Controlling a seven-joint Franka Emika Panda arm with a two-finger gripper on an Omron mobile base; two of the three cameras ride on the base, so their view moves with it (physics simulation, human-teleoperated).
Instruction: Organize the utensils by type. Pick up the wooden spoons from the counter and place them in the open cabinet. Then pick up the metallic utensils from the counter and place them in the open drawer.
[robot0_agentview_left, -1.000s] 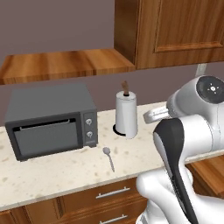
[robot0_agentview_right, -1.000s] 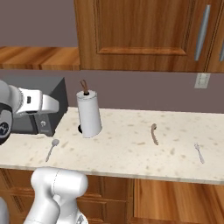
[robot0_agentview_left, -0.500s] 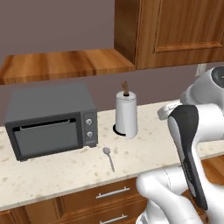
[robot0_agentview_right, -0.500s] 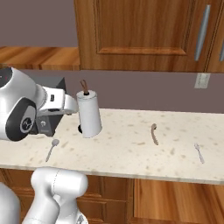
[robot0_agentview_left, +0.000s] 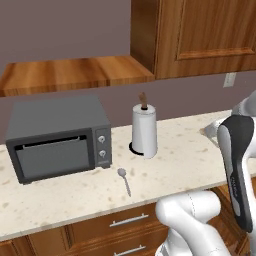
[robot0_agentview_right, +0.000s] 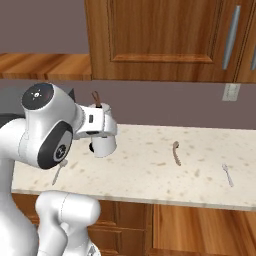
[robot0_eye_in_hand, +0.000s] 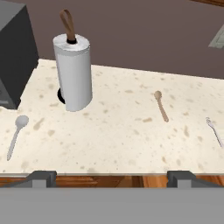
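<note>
On the far left of the counter (robot0_eye_in_hand: 113, 140) I see the dark grey oven (robot0_agentview_left: 57, 137). Next to it, near the front edge, lies the small silver spoon (robot0_eye_in_hand: 15, 133). It is flat on the stone, with its round bowl toward the wall and its thin handle toward me. It sits between the oven and the white paper towel roll (robot0_eye_in_hand: 73, 74). The roll stands up straight on a dark holder with a brown loop on top.

Moving right, past the roll, I see the wooden spoon (robot0_eye_in_hand: 161, 105). It lies flat in the middle of the counter, well apart from the roll, with bare stone all around it. Its bowl is toward the wall. Farther right, near the edge of my hand view, lies a small silver fork (robot0_eye_in_hand: 214, 129). It is also flat and apart from the wooden spoon.

My gripper (robot0_eye_in_hand: 113, 178) is up above the front edge of the counter and touches nothing. Its 2 dark tips sit far apart at the bottom of my hand view, so the pincer is wide apart and holds nothing.

Up on the wall I see brown wooden cabinets (robot0_agentview_right: 160, 40) with their doors closed. A plain wooden shelf (robot0_agentview_left: 70, 75) hangs over the oven.
</note>
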